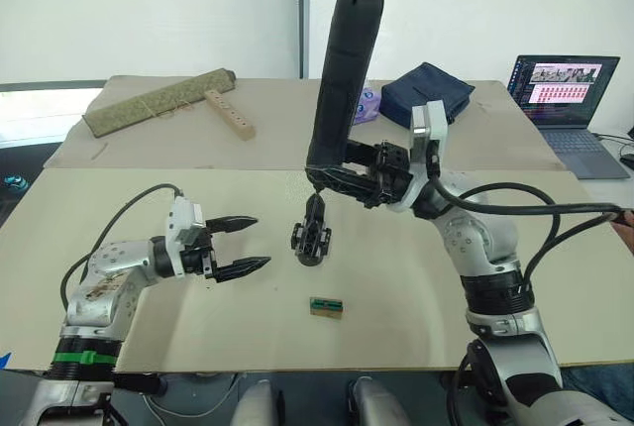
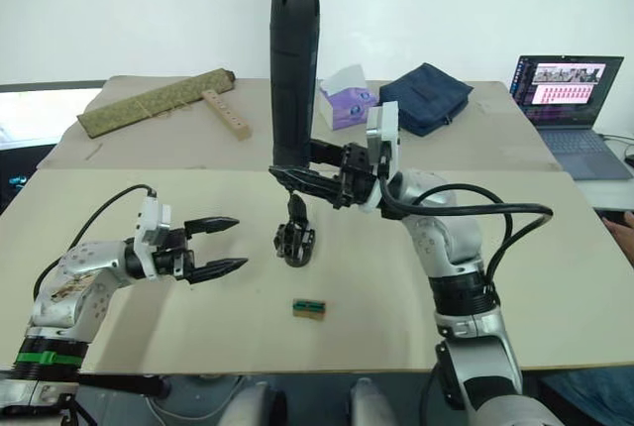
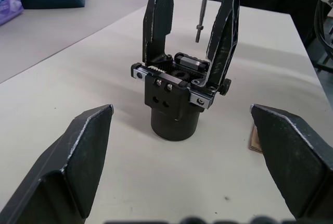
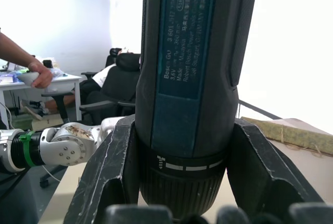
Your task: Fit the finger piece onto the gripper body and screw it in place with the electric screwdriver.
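Note:
The gripper body [image 1: 310, 239] stands upright on the table's middle, round base down. In the left wrist view, two pointed black fingers rise from the gripper body [image 3: 174, 104]. The finger piece is one of them; I cannot tell which. My right gripper [image 1: 332, 178] is shut on the electric screwdriver [image 1: 342, 74], held upright. Its thin bit [image 3: 202, 8] points down between the two raised fingers, just above the body. My left gripper [image 1: 262, 241] stands open a short way to the left of the body, its fingers [image 3: 83, 151] apart from it.
A small green-and-tan block [image 1: 326, 307] lies in front of the body. On the far table are a rolled mat [image 1: 158, 101], a wooden strip with holes [image 1: 229, 112], a tissue box [image 2: 347, 94], a dark blue bag [image 1: 428, 89] and a laptop [image 1: 565, 89]. A person's arm [image 4: 21, 60] shows.

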